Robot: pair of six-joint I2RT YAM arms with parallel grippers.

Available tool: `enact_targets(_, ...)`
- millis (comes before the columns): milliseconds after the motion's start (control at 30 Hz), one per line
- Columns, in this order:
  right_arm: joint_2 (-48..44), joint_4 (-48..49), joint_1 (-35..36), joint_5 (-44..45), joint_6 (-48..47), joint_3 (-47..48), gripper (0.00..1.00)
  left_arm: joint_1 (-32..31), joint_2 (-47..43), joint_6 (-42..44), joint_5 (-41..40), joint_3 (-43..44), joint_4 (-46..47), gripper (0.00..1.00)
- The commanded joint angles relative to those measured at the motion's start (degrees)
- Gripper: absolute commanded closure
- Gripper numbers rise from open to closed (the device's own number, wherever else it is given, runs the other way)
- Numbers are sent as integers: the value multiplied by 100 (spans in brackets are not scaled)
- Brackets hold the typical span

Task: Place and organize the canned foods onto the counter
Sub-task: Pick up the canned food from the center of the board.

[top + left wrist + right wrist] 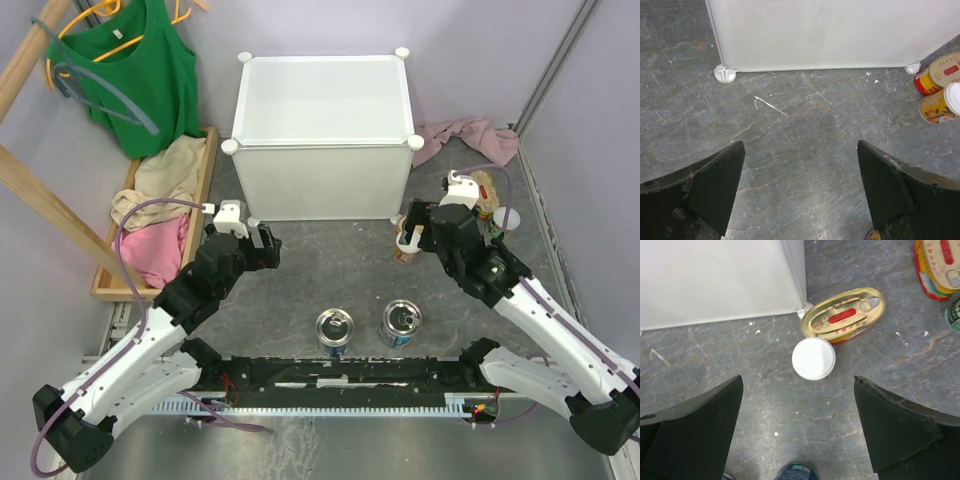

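The white counter (320, 110) stands at the back middle, its top bare. Two tall blue-labelled cans (335, 330) (402, 322) stand near the front. My right gripper (415, 232) hangs open over a small white-topped can (813, 358), which lies ahead of the fingertips beside an oval gold tin (844, 315) at the counter's corner foot. Another oval tin (940, 265) lies further right. My left gripper (262, 245) is open over bare floor before the counter's front wall (830, 30). At the right edge of its view are the oval tin (940, 72) and the small can (942, 105).
A wooden tray (205, 170) of clothes lies left of the counter, with a green top (140, 80) on a hanger above it. A pink cloth (465, 140) lies at the back right. One more small can (505, 218) stands behind my right arm.
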Motion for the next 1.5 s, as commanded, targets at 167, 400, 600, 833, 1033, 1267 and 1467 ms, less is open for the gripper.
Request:
enact_targets(167, -381, 1107, 198, -2005, -405, -602, 1, -31, -107, -253, 175, -71, -101, 1)
enact_targets(400, -182, 1074, 712, -2596, -663, -432, 11, -34, 8, -330, 343, 117, -350, 0)
enact_targets(600, 43, 465, 1379, -2645, -789, -209, 20, -46, 124, -547, 554, 216, -494, 0)
enact_targets(833, 200, 0, 2404, -2202, -790, -90, 21, -41, 159, -655, 725, 262, -661, 1)
enact_targets(1033, 361, -206, 3265, -1950, -825, -28, 17, -40, 102, -659, 735, 321, -788, 1)
enact_targets(1267, 507, -249, 3868, -1800, -824, 7, 14, -41, 12, -671, 774, 291, -827, 1)
enact_targets(1467, 666, -125, 4141, -1856, -828, -57, 6, -41, -72, -727, 808, 237, -825, 1)
